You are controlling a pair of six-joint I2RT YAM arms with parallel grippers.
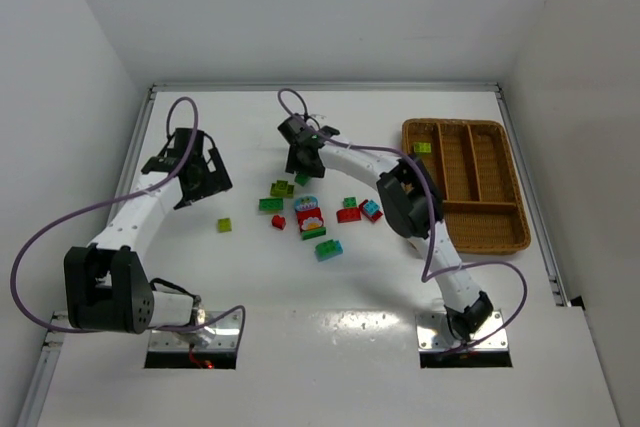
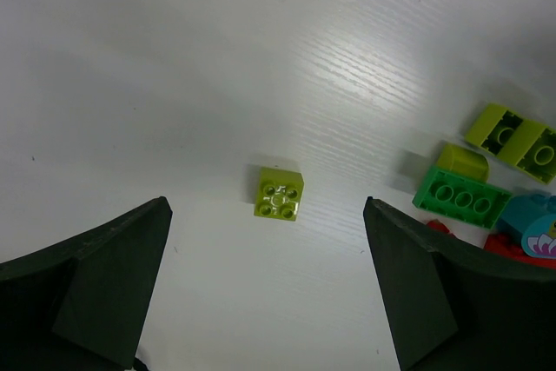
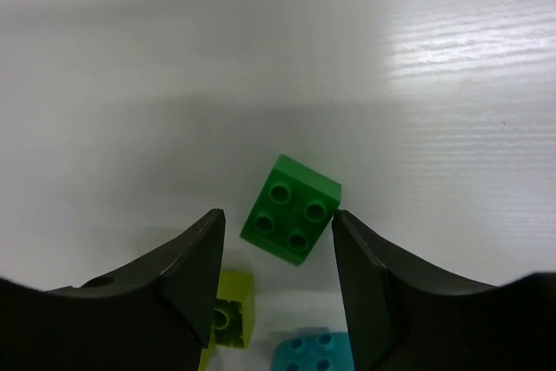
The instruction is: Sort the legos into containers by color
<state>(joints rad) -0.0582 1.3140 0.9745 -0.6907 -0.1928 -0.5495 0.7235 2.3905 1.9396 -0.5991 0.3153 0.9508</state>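
Note:
My right gripper (image 1: 300, 161) is open and low over a dark green brick (image 3: 291, 208), which sits between the fingertips in the right wrist view; the right finger (image 3: 365, 267) is at its corner. My left gripper (image 1: 196, 173) is open and empty, above the table, with a lone lime brick (image 2: 280, 193) just ahead of its jaws; the same brick shows in the top view (image 1: 224, 225). The other legos lie in a loose group mid-table: a red brick stacked with a white printed block (image 1: 310, 219), a teal brick (image 1: 329, 249) and a red brick (image 1: 349, 213). The wicker tray (image 1: 512, 237) is at the right.
One lime brick (image 1: 423, 147) lies in the tray's far-left corner compartment. A lime brick (image 3: 228, 319) and a teal brick (image 3: 313, 354) lie close under my right gripper. A green brick (image 2: 460, 197) and lime bricks (image 2: 512, 135) lie right of my left gripper. Walls enclose the table.

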